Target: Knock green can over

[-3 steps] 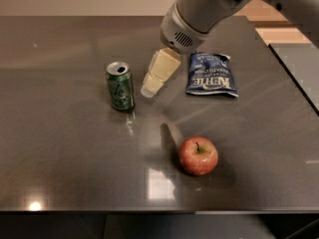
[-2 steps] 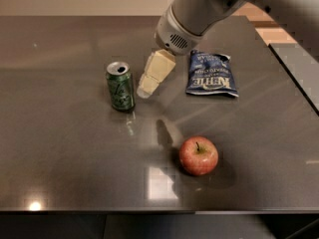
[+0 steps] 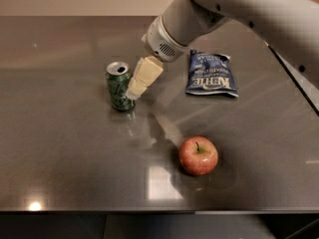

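1. Here's the green can (image 3: 119, 91), left of centre on the counter (image 3: 60, 148): a smooth aluminium cylinder, green sides with pale lettering, and a silver top with a dark opening.
2. It's standing upright, long axis vertical, with the silver end facing straight up and the base flat on the counter.
3. Right at its right flank is the gripper (image 3: 133, 94), blocky cream-coloured segments tapering to a narrow tip. No gap shows between the two halves, but it is wide open, and it holds nothing.
4. The tip sits at about the height of the can's top. Whether it is touching or just beside the can, I cannot tell.
5. The gripper slants down and to the left from a rounded pale grey wrist with a small perforated grille. The thick, smooth arm (image 3: 209, 9) runs off to the upper right.
6. The counter is dark, glossy and mirror-like. It carries a faint reflection of the can and soft patches of light.
7. Further right, well apart from the can, a dark blue chip bag (image 3: 211, 74) with white lettering lies flat and crinkled.
8. Nearer the front edge sits a round red apple (image 3: 198, 156), stem up, with a glossy skin flecked yellow.
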You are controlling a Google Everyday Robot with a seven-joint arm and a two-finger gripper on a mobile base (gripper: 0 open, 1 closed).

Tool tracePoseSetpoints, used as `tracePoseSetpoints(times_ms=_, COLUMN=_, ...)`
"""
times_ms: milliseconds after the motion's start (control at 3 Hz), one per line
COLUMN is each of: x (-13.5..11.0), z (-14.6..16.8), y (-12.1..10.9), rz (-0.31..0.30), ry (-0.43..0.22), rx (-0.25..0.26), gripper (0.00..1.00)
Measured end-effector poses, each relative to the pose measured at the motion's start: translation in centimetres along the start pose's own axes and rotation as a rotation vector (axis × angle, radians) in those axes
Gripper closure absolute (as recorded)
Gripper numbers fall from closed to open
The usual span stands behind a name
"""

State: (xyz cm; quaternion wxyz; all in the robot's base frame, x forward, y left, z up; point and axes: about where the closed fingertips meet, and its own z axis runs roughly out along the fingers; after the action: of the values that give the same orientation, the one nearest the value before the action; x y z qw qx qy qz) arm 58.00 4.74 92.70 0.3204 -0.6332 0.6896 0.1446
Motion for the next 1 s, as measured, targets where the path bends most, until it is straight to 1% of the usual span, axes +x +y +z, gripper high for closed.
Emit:
tracePoseSetpoints(times_ms=333, x=-0.4, z=1.9, y=-0.6, rz=-0.004, ry=-0.039, rx=-0.012, gripper=0.00)
tracePoseSetpoints(times_ms=667, x=-0.2, z=3.7, y=-1.1, rz=0.007, ry=-0.050, rx=-0.045, gripper=0.00)
tracePoseSetpoints(times_ms=1000, x=-0.1, z=4.8, y=-0.9, rz=0.008, ry=-0.062, rx=-0.082, gripper=0.03)
